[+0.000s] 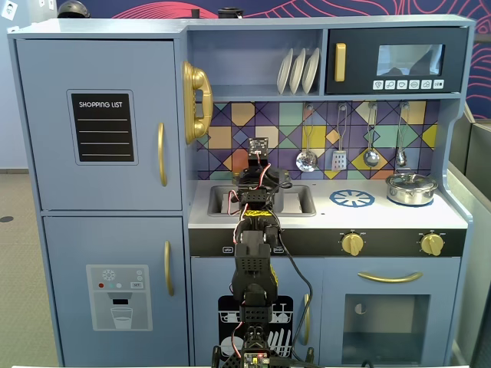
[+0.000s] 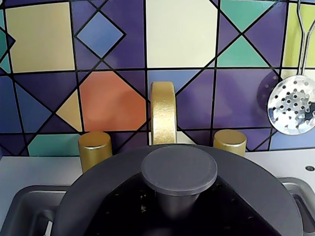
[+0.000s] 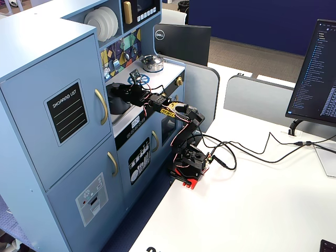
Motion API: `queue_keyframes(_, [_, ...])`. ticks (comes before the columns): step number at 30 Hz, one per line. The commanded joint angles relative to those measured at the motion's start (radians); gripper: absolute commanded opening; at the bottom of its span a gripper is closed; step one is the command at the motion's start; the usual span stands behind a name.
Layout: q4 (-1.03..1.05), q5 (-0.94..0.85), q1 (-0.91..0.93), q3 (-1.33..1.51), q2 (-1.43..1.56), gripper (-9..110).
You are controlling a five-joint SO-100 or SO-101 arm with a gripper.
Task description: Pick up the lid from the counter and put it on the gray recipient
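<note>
One arm: reaches over the sink [image 1: 299, 201] at the worktop's [image 1: 368, 218] left end.
Lid [image 2: 179, 169]: fills the wrist view's lower half, knob up, just before the gold faucet [image 2: 163, 112].
Tool [image 3: 119, 92]: grip state cannot tell, fingers hidden.
Gray recipient [image 3: 118, 103]: in sink, under tool.
Silver pot [image 1: 411, 188]: worktop's right rear corner.

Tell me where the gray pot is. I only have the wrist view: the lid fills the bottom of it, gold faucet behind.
Observer: Gray pot is in the sink, right at the claw in a fixed view.
Operator: Anything else on the counter?
Observer: Silver pot, lid on, at the right end, beside the blue-and-white burner mark.
</note>
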Motion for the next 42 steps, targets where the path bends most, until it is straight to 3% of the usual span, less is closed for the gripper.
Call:
queue_keyframes(1, [-0.034,-0.006,0.012,0.014,0.041,10])
queue_keyframes(5, [-0.011,-0.012,0.023,0.051,0.092,26])
queue_keyframes(11, [0.167,-0.015,0.014,0.080,0.296,26])
queue_keyframes(13, [0.337,-0.005,0.012,0.080,0.417,23])
queue_keyframes(18, [0.997,0.055,-0.025,-0.025,0.681,16])
queue_keyframes(23, [1.312,-0.012,-0.044,0.031,0.781,0])
queue_keyframes(34, [1.137,0.029,-0.037,0.727,0.994,0])
queue_keyframes(42, [1.296,0.064,-0.026,0.982,1.080,0])
